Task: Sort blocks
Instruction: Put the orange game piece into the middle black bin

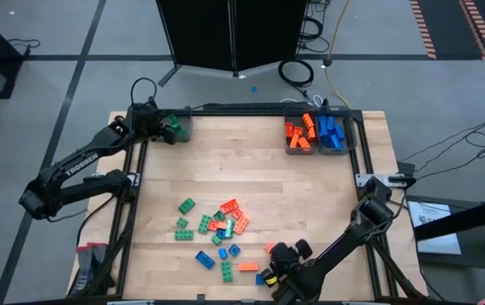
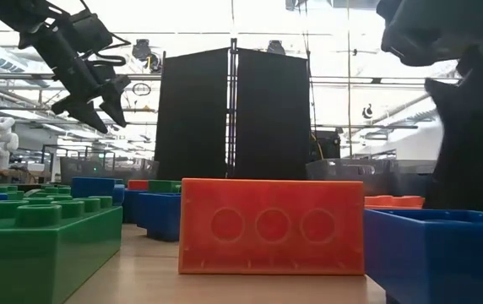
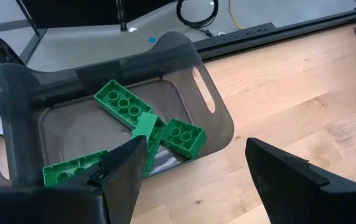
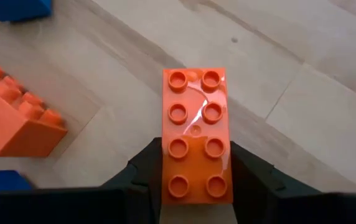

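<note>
right tool [image 4: 196,180] clamped on orange block [image 4: 196,134], its near end visible btwn fingers, left tool [image 3: 193,177] apart over green-block bin [image 3: 212,118], loose blocks [image 1: 217,227] on worktop [image 1: 225,161]

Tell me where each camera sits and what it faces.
High: overhead, looking down on table, both arms.
Low: tabletop level, facing orange block; arms above.
Left wrist: over green bin, open left hand.
Right wrist: down on orange brick in right hand.
Shared: high also shows green bin.

Overhead camera looks straight down; low one sits among the blocks [image 2: 272,226]; both share the table [image 1: 242,169].
</note>
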Action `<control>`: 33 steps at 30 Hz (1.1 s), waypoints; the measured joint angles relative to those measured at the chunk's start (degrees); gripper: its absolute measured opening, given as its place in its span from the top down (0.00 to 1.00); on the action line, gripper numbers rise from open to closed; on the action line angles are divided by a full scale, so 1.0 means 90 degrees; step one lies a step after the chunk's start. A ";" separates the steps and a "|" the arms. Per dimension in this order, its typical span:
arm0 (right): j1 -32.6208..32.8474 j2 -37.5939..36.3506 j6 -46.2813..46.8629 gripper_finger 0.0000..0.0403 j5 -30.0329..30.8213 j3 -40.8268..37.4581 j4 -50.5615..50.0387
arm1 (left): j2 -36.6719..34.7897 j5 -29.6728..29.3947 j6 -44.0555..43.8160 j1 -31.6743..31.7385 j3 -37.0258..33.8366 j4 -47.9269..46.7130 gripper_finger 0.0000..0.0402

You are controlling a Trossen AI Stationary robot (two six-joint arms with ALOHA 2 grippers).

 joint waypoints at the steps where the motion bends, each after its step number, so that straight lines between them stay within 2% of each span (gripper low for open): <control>1: -0.0004 0.0001 -0.0009 0.70 -0.0056 0.0064 -0.0040 | 0.0000 0.0000 0.0000 0.0002 0.0000 0.0002 0.31; 8: 0.0015 -0.0169 -0.0195 0.70 -0.0309 0.0150 -0.0220 | 0.0000 0.0000 -0.0004 0.0001 0.0000 0.0009 0.31; 15: -0.0151 -0.0508 -0.0811 0.70 -0.0130 0.0152 -0.0921 | 0.0000 -0.0002 -0.0037 0.0002 0.0000 0.0041 0.31; 26: -0.0997 -0.0854 -0.3096 0.70 0.0280 0.0077 -0.1108 | 0.0000 -0.0001 -0.0050 0.0002 0.0000 0.0039 0.31; 33: -0.1667 -0.1553 -0.4085 0.70 0.0539 -0.0860 -0.0130 | 0.0000 -0.0002 -0.0047 0.0001 0.0000 0.0036 0.31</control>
